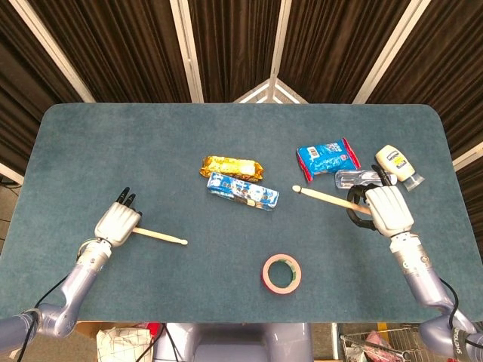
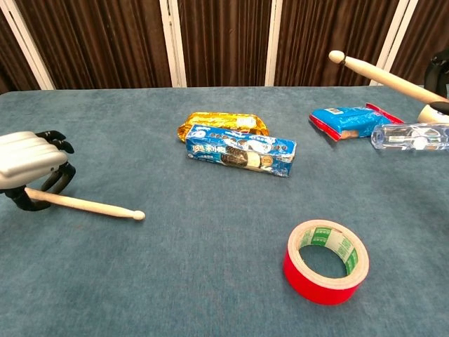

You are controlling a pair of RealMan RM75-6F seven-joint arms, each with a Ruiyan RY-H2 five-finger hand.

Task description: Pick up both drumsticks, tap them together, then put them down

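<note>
Each hand holds a drumstick tight, the left hand point(image 1: 117, 223) and right hand point(image 1: 386, 209), far either side of the red tape point(image 1: 281, 273) (tips aimed inward, ready to tap).

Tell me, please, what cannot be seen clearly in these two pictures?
- Right hand: cut off by the right edge in the chest view.
- Butt of the left drumstick: hidden under the left hand in both views.
- Label text on the white squeeze bottle: too small in the head view.
</note>
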